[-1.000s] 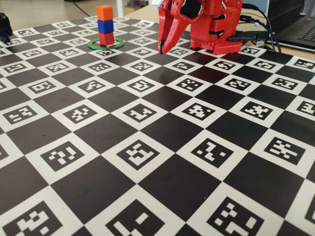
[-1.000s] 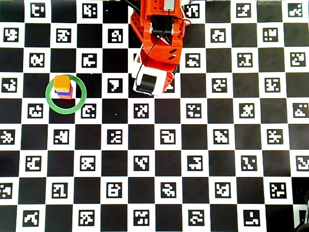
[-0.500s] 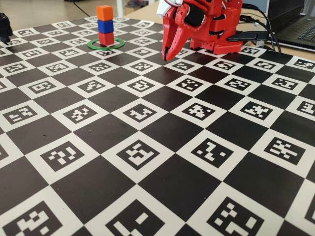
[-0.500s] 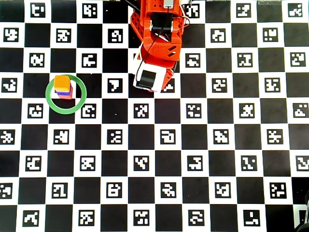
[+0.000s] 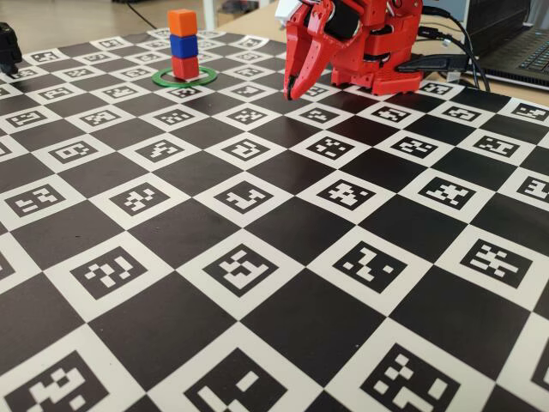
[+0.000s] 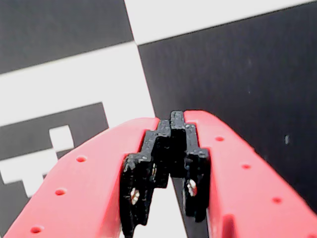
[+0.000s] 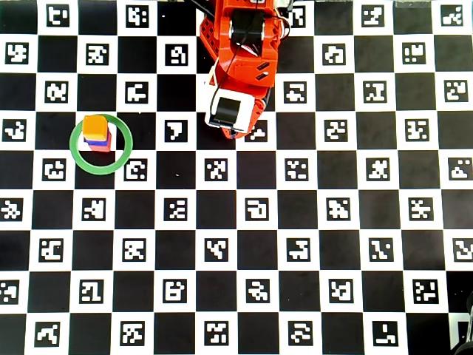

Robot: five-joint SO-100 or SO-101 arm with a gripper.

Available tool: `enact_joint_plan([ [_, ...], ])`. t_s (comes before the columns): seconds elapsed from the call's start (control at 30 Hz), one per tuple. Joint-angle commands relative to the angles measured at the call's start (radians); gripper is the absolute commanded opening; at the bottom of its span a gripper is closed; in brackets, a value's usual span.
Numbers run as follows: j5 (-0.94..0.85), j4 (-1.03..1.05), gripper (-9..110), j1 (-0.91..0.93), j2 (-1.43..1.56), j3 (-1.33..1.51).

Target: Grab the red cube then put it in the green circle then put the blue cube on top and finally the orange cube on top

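Task apparently complete: red cube [image 5: 184, 66] inside green circle [image 5: 163, 80], blue cube [image 5: 183, 45] atop it, orange cube [image 5: 182, 22] topmost, at ten o'clock on checkered surface [image 5: 283, 257]. End effector [image 5: 294, 89] empty, fingers together, well apart from stack.

Orange cube [image 5: 182, 22], blue cube [image 5: 183, 45], red cube [image 5: 184, 67], green circle [image 5: 163, 79], black-white checkerboard [image 5: 257, 215]

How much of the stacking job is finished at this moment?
All of it looks done: the red cube sits inside the green circle, the blue cube on it, the orange cube on top. The gripper is shut, empty, away from the stack. Nothing left.
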Motion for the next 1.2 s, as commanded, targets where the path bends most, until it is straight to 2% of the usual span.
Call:
enact_joint_plan([
  [0.0,0.003,0.029,-5,0.000,0.049,0.058],
  [1.17,-0.049,0.077,-5,0.035,0.051,0.058],
])
